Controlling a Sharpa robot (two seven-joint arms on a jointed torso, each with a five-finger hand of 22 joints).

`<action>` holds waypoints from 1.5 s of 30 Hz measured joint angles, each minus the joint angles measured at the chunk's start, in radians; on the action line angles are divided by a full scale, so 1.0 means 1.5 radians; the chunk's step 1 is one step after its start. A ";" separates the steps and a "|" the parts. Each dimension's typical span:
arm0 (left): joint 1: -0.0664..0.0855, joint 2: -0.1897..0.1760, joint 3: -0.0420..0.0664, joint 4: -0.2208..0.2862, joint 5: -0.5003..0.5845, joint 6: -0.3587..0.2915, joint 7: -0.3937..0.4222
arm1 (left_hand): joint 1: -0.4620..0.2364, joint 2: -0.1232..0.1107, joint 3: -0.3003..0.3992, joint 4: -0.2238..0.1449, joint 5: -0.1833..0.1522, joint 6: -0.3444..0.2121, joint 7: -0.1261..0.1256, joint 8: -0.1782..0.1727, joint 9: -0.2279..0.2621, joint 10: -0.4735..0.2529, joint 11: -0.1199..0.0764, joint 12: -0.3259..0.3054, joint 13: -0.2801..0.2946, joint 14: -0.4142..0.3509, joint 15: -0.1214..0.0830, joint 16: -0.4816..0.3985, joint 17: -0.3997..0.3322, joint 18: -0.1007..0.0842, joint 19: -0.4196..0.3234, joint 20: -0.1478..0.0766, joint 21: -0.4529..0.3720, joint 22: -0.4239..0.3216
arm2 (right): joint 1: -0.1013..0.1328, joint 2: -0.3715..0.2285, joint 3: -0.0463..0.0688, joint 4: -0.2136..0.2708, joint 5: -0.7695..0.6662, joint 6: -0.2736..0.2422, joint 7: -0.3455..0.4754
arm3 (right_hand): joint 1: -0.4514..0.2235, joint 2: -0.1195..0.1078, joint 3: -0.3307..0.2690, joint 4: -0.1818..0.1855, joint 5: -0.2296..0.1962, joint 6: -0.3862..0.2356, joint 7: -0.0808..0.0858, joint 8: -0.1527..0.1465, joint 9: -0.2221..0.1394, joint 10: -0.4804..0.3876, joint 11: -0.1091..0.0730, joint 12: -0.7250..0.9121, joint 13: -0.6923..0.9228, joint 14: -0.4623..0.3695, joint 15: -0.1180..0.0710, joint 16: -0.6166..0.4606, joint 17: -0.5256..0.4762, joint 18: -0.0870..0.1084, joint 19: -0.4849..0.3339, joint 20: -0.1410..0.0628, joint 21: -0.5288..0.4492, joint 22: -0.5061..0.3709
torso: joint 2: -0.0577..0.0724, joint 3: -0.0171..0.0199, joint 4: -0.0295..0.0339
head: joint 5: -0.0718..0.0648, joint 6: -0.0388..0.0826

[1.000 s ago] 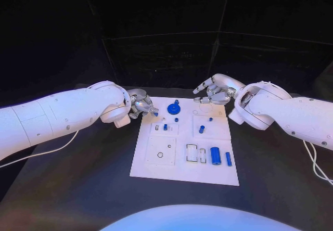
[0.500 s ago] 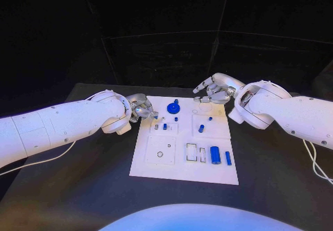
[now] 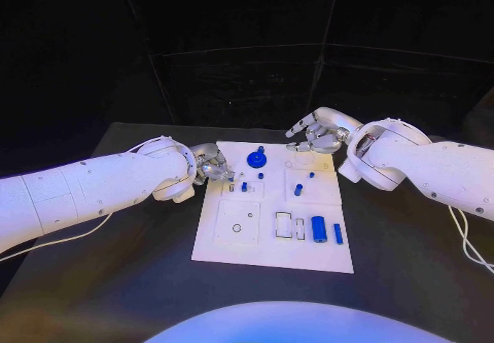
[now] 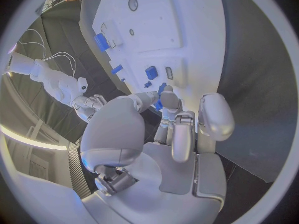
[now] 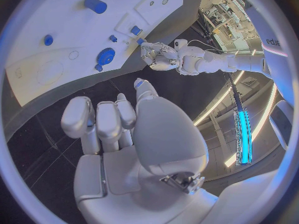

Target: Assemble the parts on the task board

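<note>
The left hand (image 3: 213,166) sits at the board's (image 3: 247,246) far left edge; a small blue part (image 4: 159,104) shows at its fingertips (image 4: 171,95), but I cannot tell whether it is gripped. The board lies mid-bench (image 3: 113,279). On it, a blue gear (image 3: 258,160) stands near the far edge, small blue pegs (image 3: 298,191) stand in the middle, and a blue cylinder (image 3: 319,229) and a thin bar (image 3: 338,234) lie near the right edge. The right hand (image 3: 321,136) hovers over the far right corner, fingers loosely curled, holding nothing
</note>
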 measured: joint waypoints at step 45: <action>-0.005 0.006 -0.002 0.005 -0.040 0.058 -0.024 | -0.003 -0.002 0.008 -0.008 0.005 0.000 0.000 -0.005 -0.003 0.003 0.003 0.002 0.000 0.000 0.000 0.000 0.000 0.000 0.000 0.000 0.000 -0.001 | 0.000 0.000 0.000 0.000 0.000 0.000 0.001 | 0.000 0.000 0.000 0.000 0.000 0.000 0.000 0.000 0.000 0.000 0.000 0.000 0.000 0.000 0.000 0.000 0.000 0.000 0.000 0.000 0.000 0.000 | 0.000 0.0011 0.0004 | -0.001 -0.008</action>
